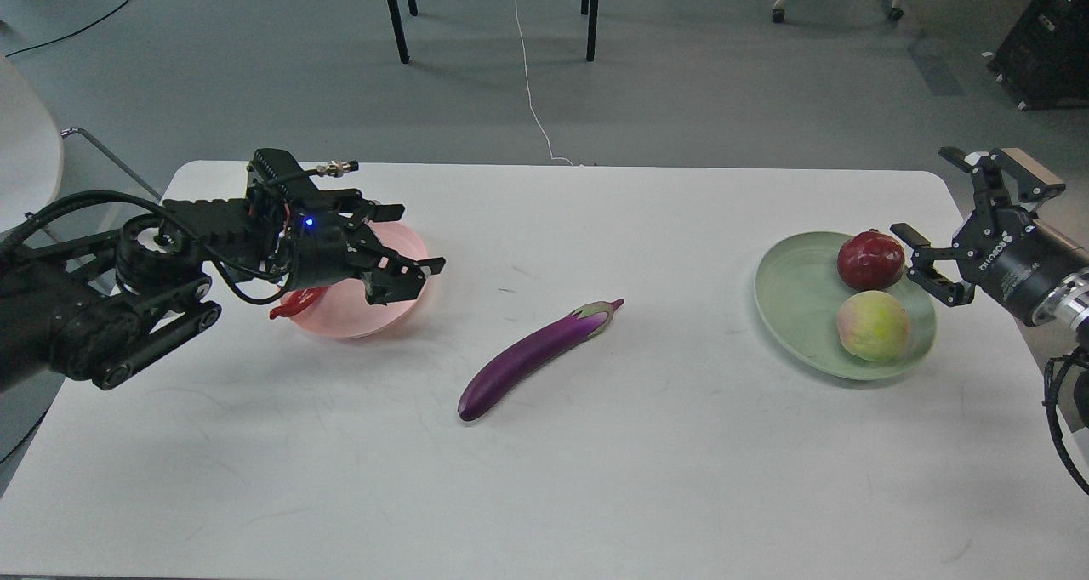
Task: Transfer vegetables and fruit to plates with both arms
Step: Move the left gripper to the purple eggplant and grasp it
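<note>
White table (544, 478), head view. Pink plate (387, 321) at 9 o'clock from table centre; green plate (795, 295) at 3 o'clock.

Left gripper (413, 240) hovers over the pink plate, fingers spread apart, nothing between them. Red chili pepper (298, 302) lies on the plate's 8 o'clock rim, partly hidden under the left arm, one end reaching past the rim.

Purple eggplant (532, 357) lies on bare table between the two plates, nearer the pink one, well apart from both; cap end points to 2 o'clock, blunt end to 8 o'clock.

Green plate holds the pomegranate (869, 259) at its 1 o'clock side and the yellow-green mango-like fruit (872, 325) at its 5 o'clock side, the two just beside each other.

Right gripper (932, 261) is at the plate's 3 o'clock edge, fingers apart and empty, lower finger just beside the pomegranate; contact cannot be judged.
</note>
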You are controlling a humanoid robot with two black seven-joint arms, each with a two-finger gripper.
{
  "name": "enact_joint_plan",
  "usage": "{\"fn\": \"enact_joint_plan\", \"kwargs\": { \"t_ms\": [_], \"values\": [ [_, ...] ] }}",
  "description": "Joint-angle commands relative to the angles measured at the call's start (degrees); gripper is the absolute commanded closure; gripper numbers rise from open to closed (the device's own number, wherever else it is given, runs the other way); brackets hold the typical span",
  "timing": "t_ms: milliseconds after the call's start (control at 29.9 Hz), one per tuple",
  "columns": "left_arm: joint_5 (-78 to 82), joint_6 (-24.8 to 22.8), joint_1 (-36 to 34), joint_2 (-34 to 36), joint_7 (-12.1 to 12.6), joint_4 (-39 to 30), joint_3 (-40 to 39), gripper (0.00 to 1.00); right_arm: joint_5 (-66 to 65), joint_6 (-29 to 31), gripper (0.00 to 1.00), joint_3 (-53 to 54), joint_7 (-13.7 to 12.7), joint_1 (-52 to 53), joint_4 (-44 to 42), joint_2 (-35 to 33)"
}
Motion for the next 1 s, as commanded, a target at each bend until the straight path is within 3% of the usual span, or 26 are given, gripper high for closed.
{"fn": "enact_joint_plan", "kwargs": {
  "t_ms": [0, 201, 469, 736, 970],
  "values": [
    [1.9, -2.8, -0.1, -2.8, 0.0, -6.7, 0.5, 0.03, 0.0, 0.0, 0.02, 0.0, 0.0, -0.1, 0.0, -0.1],
    [9.4, -4.3, 1.6, -11.5, 0.0, -4.7, 1.0, 0.03, -0.1, 0.0, 0.02, 0.0, 0.0, -1.0, 0.0, -0.1],
    [9.4, -4.2, 2.5, -21.7, 0.0, 8.3, 1.0, 0.04, -0.2, 0.0, 0.02, 0.2, 0.0, -1.2, 0.0, -0.2],
    [9.4, -3.9, 2.9, -23.5, 0.0, 17.4, 1.2, 0.05, -0.2, 0.1, 0.02, 0.3, 0.0, -1.5, 0.0, -1.0],
    [9.4, -3.8, 3.2, -24.3, 0.0, 19.3, 2.5, 0.14, -0.1, 0.1, 0.02, 0.2, 0.0, -1.6, 0.0, -1.0]
  ]
}}
